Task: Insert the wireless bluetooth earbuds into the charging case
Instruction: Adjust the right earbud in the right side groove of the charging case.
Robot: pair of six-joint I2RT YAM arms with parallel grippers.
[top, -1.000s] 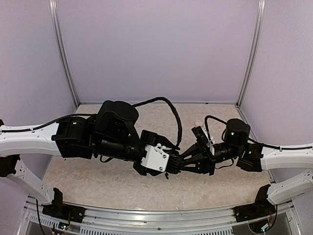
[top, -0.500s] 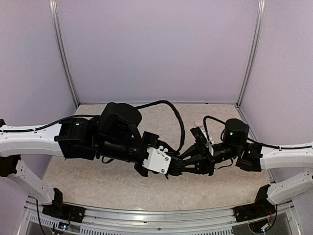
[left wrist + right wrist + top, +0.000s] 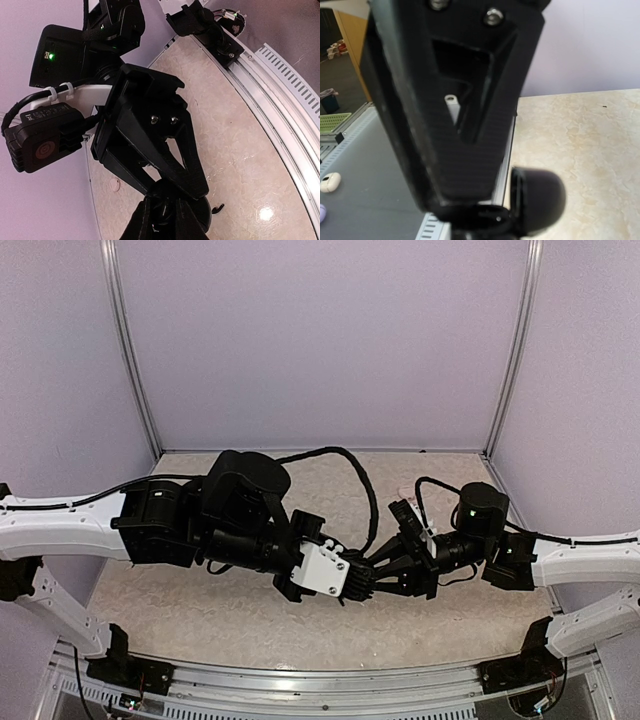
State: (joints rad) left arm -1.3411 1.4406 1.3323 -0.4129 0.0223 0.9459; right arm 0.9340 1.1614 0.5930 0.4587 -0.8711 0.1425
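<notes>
- Currently both arms are reaching toward each other low in the middle of the overhead view, above the mottled beige tabletop point(image 3: 190, 615), and their tips are almost touching.
- The right tool point(image 3: 385, 573) is clamping tight. Its black fingers are converging on the charging case point(image 3: 539, 199), a round black puck showing at the bottom edge of the right wrist view with its lid hinged open.
- In the left wrist view the same case is peeking out as a dark dome at bottom centre, right at the tips of the right tool's fingers.
- The left tool point(image 3: 362, 580) is standing narrow, with its fingers close together just beside the case. Whether they are pinching anything cannot be told, since the tips are dark against the dark case.
- The left tool's body is filling most of the right wrist view and covering the inside of the case.
- A small pale pink round thing point(image 3: 114, 185) is lying on the tabletop at the lower left of the left wrist view, well apart from the case.
</notes>
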